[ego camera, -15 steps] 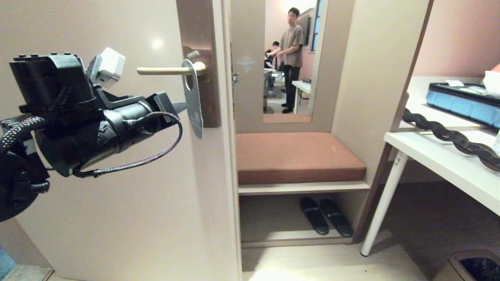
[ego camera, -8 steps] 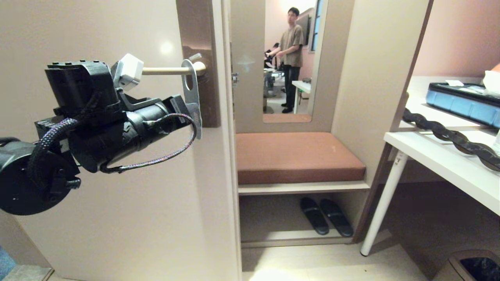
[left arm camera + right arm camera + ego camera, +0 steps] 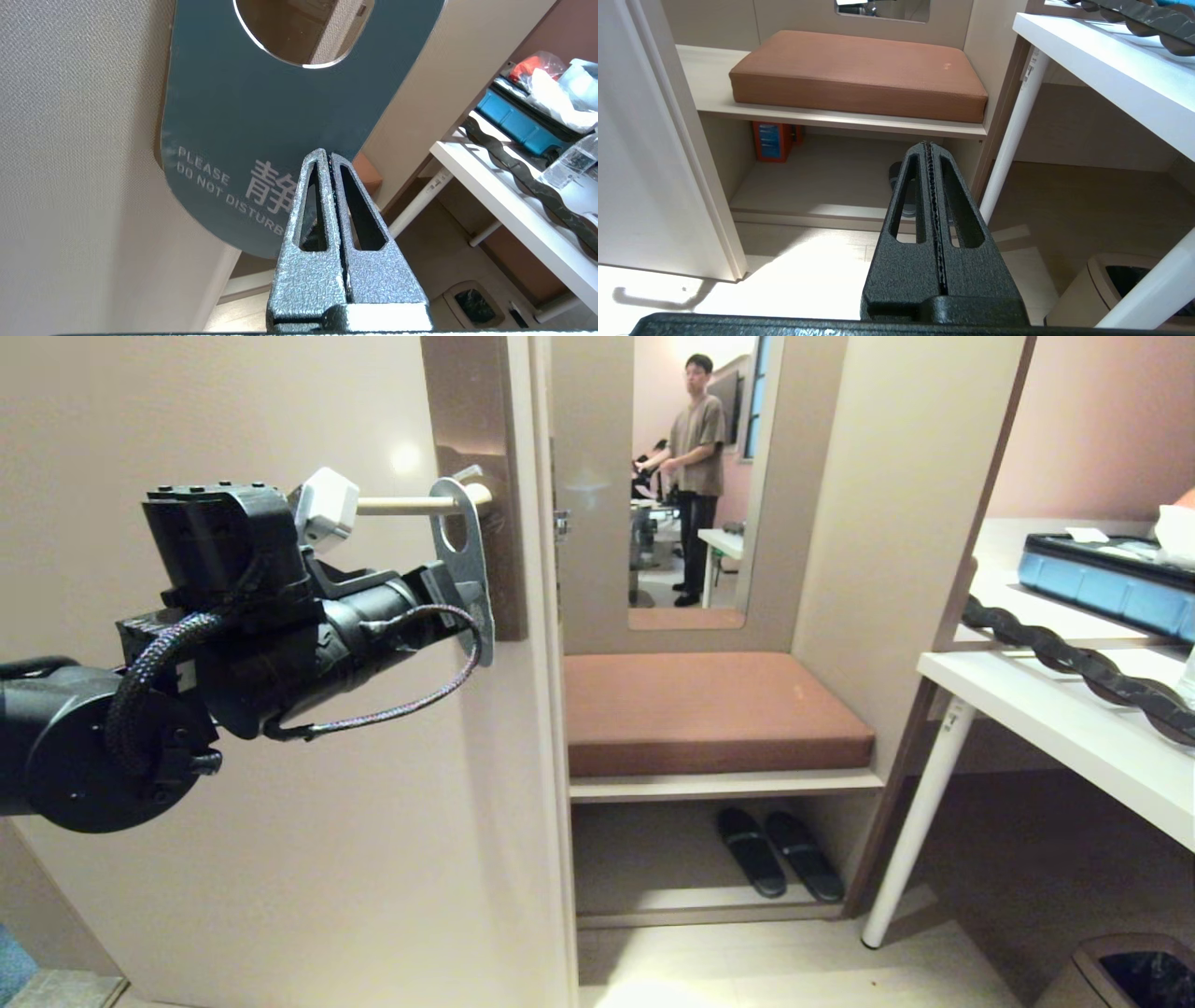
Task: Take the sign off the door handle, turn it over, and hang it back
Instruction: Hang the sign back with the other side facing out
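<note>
The sign (image 3: 464, 560) still has its round hole threaded on the cream door handle (image 3: 401, 505), which sticks out from a tall brown plate (image 3: 471, 411). It is tilted rather than hanging straight down. My left gripper (image 3: 450, 600) is shut and empty against the sign's face, reaching in from the left just below the handle. In the left wrist view the grey-blue face of the sign (image 3: 233, 116) shows, printed "PLEASE DO NOT DISTURB", with the closed left gripper (image 3: 327, 154) in front of it. My right gripper (image 3: 928, 144) hangs parked low and shut, holding nothing.
Right of the door is a bench with a brown cushion (image 3: 709, 709) and black slippers (image 3: 780, 854) beneath. A white table (image 3: 1064, 719) stands at the right, a bin (image 3: 1130, 975) by its leg. A mirror shows a person (image 3: 695, 476) standing.
My left arm has moved to the right toward the door, pushing against the sign's lower end. The sign now sits tilted on the handle.
</note>
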